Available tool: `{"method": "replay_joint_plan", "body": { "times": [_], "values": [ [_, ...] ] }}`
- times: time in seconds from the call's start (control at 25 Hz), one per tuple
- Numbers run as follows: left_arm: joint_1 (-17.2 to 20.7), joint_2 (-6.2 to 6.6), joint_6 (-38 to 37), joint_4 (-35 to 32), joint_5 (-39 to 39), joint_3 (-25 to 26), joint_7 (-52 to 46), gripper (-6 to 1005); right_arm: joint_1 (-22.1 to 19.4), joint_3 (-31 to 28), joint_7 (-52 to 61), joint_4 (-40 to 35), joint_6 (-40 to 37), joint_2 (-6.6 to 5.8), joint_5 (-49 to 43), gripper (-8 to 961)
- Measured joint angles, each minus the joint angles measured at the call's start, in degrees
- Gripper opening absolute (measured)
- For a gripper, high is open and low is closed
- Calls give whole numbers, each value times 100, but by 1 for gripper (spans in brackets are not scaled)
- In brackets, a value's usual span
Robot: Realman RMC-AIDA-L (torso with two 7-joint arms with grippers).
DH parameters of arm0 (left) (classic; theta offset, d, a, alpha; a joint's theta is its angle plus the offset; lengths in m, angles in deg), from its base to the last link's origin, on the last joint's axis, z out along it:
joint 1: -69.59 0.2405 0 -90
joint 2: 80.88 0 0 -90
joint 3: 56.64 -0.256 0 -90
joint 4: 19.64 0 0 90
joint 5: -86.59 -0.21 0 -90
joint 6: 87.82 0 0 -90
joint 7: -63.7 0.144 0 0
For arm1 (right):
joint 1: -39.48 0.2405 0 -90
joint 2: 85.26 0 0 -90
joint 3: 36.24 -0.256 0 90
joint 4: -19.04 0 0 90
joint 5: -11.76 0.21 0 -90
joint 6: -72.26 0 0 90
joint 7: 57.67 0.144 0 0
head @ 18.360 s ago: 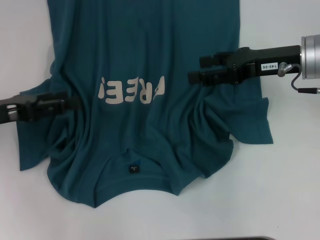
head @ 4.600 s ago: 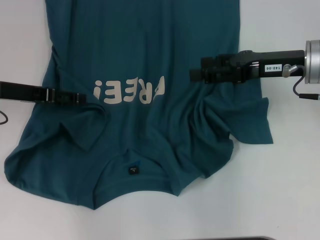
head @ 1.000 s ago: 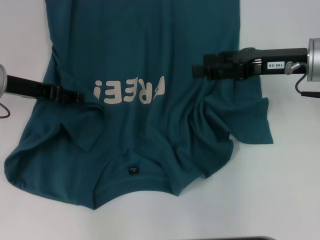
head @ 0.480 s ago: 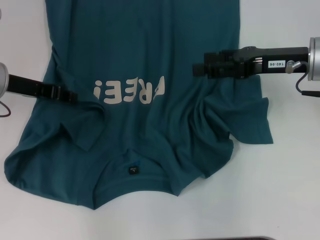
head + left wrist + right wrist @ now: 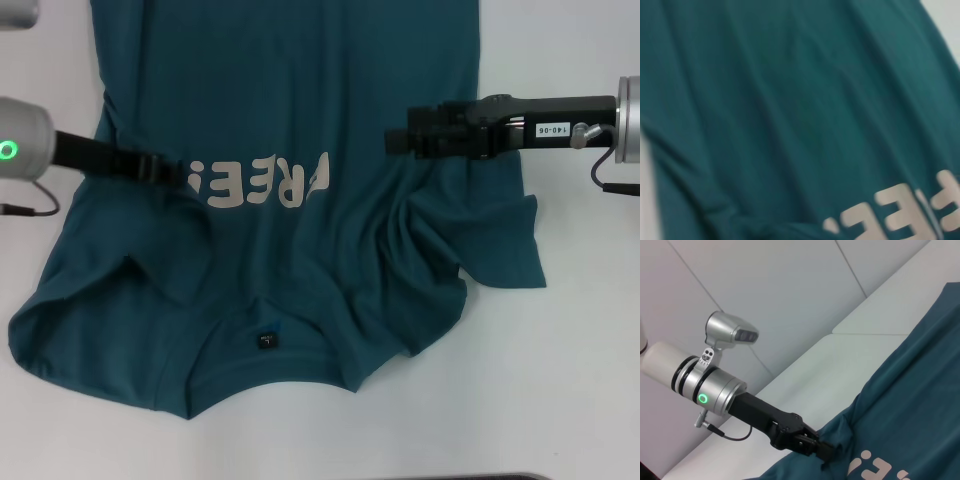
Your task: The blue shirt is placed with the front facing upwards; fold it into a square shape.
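Observation:
The blue shirt [image 5: 300, 90] lies front up on the white table [image 5: 570, 380], neckline and black label [image 5: 266, 340] toward me. Its off-white print [image 5: 265, 180] reads upside down. My left gripper [image 5: 182, 173] is low over the shirt, right at the print's left end. The right wrist view shows the same left gripper [image 5: 824, 452] pressed into bunched cloth [image 5: 910, 405]. My right gripper [image 5: 392, 142] reaches in over the shirt's right side, above wrinkles that run down toward the right sleeve [image 5: 505, 245]. The left wrist view is filled by shirt fabric [image 5: 790, 100] and part of the print [image 5: 900, 210].
White table surface surrounds the shirt on the left, right and near sides. The left shoulder area holds a raised fold [image 5: 165, 270]. A dark edge [image 5: 450, 477] runs along the table's near side.
My left gripper has slid right and slightly away from me, from the shirt's left fold to the edge of the print. The right arm and the shirt's outline have hardly changed.

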State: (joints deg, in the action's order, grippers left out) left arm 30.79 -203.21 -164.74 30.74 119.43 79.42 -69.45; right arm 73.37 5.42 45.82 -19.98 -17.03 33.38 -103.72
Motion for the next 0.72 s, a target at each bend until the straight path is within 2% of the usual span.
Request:
{"method": "replay_joint_plan", "body": {
  "times": [0.08, 0.2, 0.44, 0.6, 0.72],
  "values": [
    [-88, -78, -17, 18, 3, -4, 15, 111, -4, 0, -3, 0, -1, 0, 0, 853],
    [-216, -130, -16, -24, 5, -9, 23, 111, -5, 0, -18, 6, -5, 0, 0, 854],
    [-416, -153, 17, -191, 107, -11, 22, 109, -20, 0, -44, 10, -9, 0, -2, 854],
    [-341, -150, -106, -6, 175, 18, -8, 108, -48, 0, -45, -13, -10, 0, -6, 854],
    [-106, -136, -313, 330, 331, 53, -13, 107, -58, 0, -47, -16, -10, 0, -6, 853]
  ]
}}
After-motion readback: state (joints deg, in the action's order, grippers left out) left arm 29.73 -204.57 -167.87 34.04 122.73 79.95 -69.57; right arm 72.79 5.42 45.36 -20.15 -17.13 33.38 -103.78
